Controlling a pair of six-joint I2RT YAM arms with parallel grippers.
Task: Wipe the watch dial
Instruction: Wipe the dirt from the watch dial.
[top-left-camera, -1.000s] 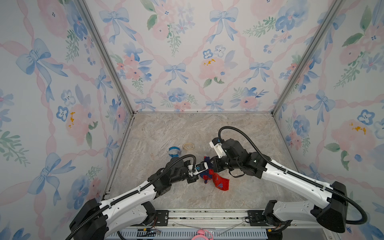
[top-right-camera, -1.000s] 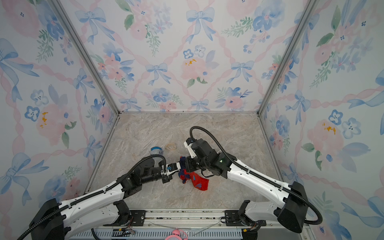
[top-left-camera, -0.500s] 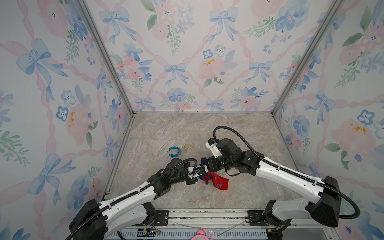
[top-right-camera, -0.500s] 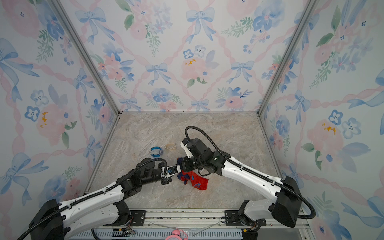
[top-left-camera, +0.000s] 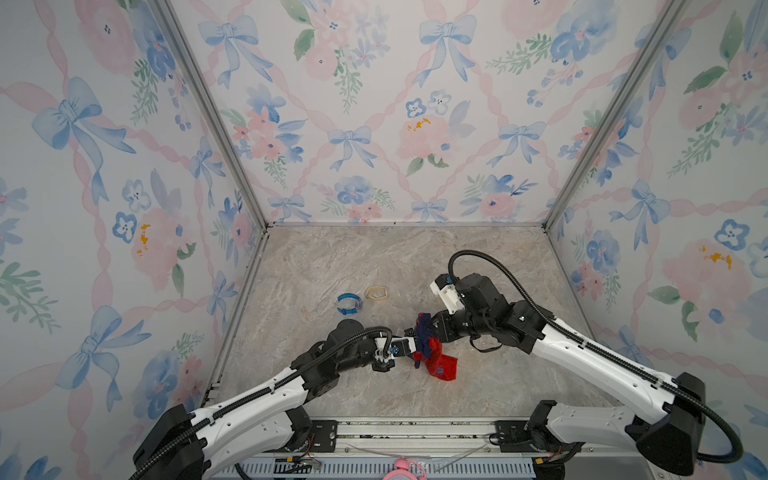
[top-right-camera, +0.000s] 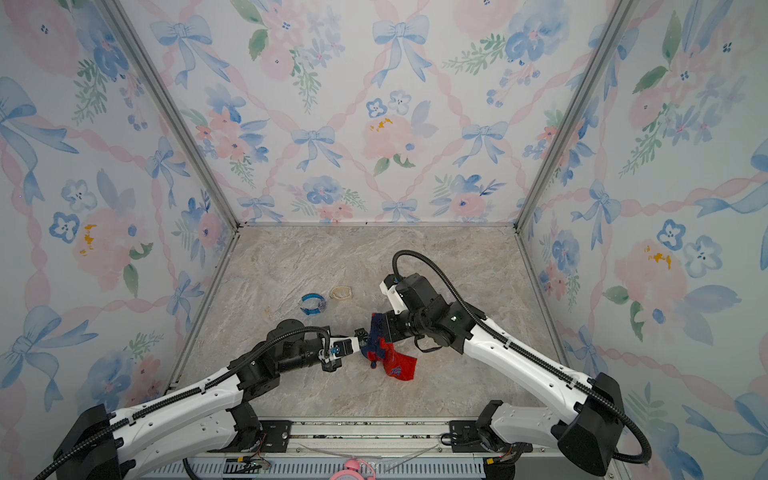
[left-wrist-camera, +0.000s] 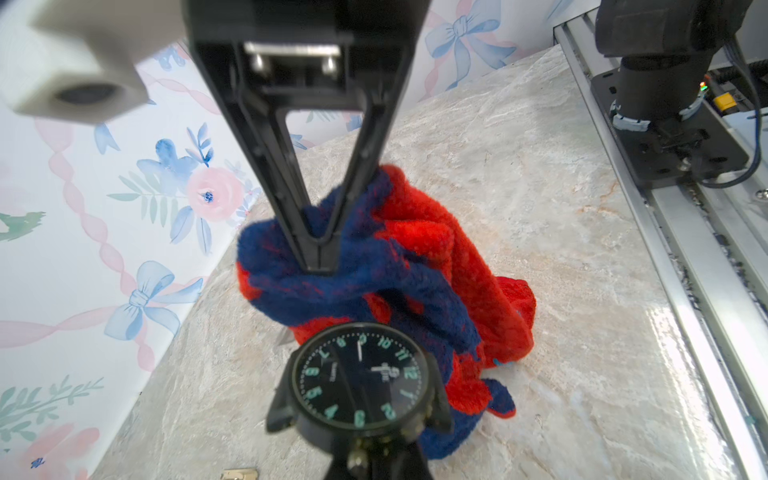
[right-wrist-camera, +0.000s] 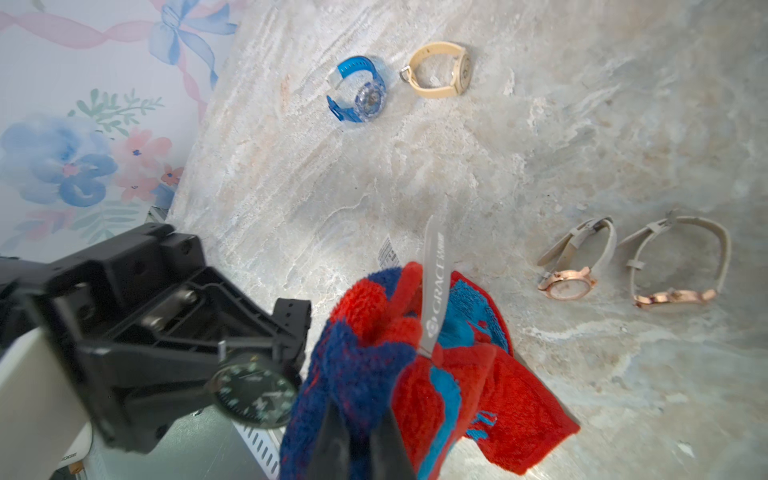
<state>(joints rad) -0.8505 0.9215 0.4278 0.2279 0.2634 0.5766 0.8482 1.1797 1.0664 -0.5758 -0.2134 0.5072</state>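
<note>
Left end effector (top-left-camera: 409, 345): clamped on black watch (left-wrist-camera: 360, 377).
Right end effector (left-wrist-camera: 318, 264): pinched shut on red-and-blue cloth (left-wrist-camera: 419, 245).
Cloth: against watch's rim, trailing onto surface (top-left-camera: 374, 257).

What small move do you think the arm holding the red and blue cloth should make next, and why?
Probably the right end effector should slide the cloth across the dial of the black watch. In the left wrist view the dial shows fully uncovered, the cloth is bunched just beside its rim, and the left end effector holds the watch up toward it.
</note>
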